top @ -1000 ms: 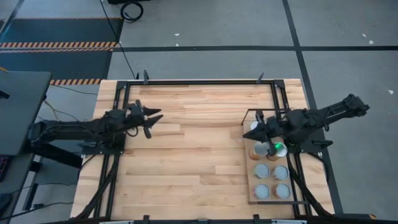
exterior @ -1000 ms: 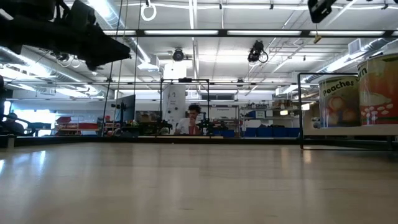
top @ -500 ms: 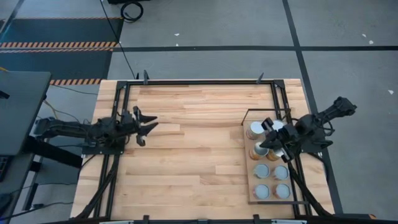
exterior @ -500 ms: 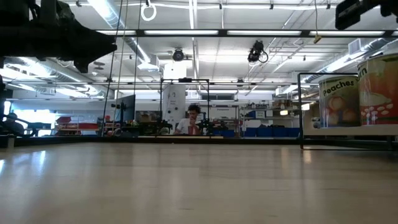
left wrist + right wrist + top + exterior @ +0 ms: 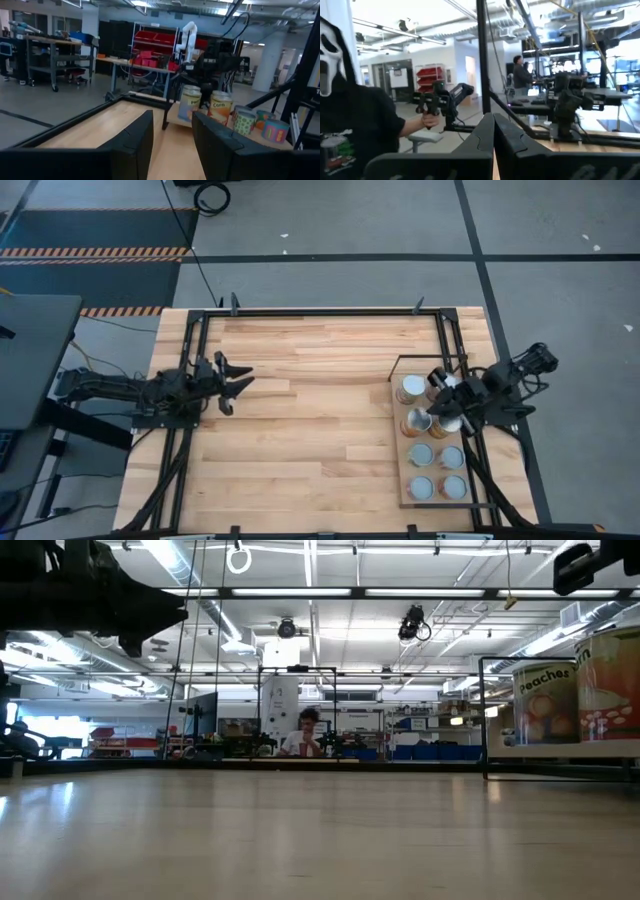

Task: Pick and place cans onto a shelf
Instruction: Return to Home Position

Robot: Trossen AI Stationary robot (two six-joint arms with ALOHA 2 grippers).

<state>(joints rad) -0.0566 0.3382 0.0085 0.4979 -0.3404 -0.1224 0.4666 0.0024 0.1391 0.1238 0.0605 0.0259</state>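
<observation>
On shelf point(image 5: 404, 478), cans point(image 5: 421, 453); right end effector point(image 5: 425, 415) above; left arm point(image 5: 150, 388) aside

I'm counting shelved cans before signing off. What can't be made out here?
High view: the right arm covers part of the shelf, hiding any cans there.
Low view: the picture's edge cuts one can; most are out of view.
Left wrist view: the small cans' labels are too small.

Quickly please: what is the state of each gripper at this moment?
Left gripper: open, holding nothing, over the left side of the table.
Right gripper: shut, holding nothing, above the shelf.
</observation>
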